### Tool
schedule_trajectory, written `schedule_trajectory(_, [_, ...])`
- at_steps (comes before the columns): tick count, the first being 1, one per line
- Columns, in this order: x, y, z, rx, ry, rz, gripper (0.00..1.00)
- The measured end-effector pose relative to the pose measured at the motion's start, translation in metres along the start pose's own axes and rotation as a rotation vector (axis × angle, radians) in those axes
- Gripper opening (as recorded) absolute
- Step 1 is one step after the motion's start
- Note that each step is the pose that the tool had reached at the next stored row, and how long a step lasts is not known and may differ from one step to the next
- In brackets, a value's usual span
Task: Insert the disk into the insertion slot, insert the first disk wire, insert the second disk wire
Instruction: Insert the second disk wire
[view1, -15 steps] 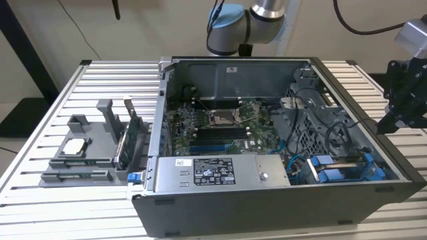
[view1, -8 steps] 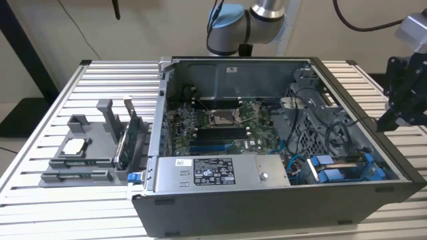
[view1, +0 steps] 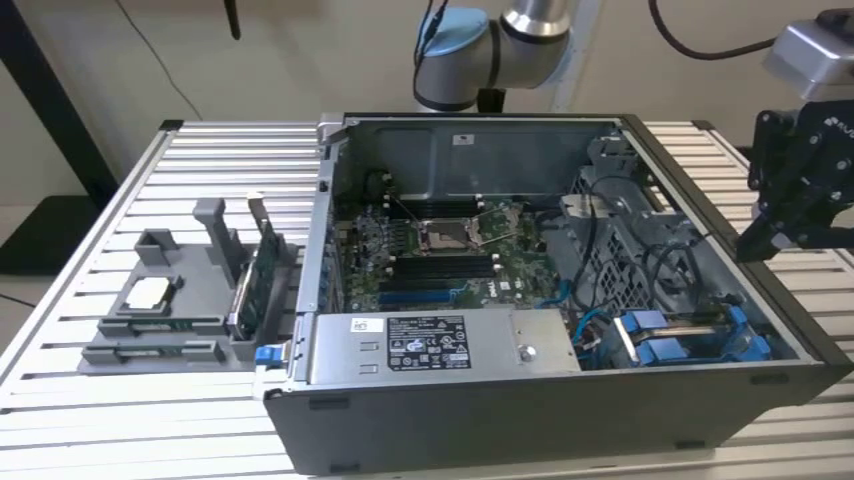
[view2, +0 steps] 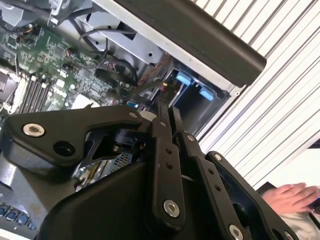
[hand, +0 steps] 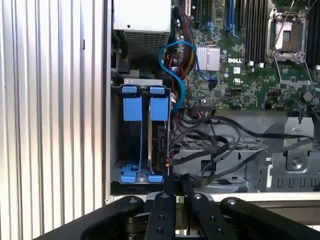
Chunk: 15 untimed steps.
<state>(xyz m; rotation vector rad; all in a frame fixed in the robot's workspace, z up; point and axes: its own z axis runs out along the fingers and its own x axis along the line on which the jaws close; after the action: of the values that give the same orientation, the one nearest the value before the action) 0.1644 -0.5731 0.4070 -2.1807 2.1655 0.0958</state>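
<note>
Hovering beside the open case (view1: 747, 380), hand (hand: 175, 182) clenched on a cable's end, near the insertion slot (hand: 142, 145).

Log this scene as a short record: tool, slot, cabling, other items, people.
tool: shut, a black cable's end between its fingers; hovers outside the computer case, at the exterior view's right
insertion slot: dark metal bay with blue rails, in the case corner nearest the tool
cabling: blue cable loops beside the slot
power-supply box: grey, labelled, along the case's front wall
parts holder: grey, on the slatted table, at the exterior view's left of the case
person: a hand beyond the table edge
</note>
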Motion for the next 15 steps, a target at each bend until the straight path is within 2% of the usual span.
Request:
schedule_trajectory(10, [-0.0007, 0.035, -0.0001, 0.0021, 0.0, 0.007, 0.16])
schedule_trajectory(12, [-0.0007, 0.0387, 0.0, 0.0026, -0.0001, 0.007, 0.16])
schedule_trajectory(15, [-0.0007, 0.0395, 0.0, 0.0027, -0.0001, 0.007, 0.16])
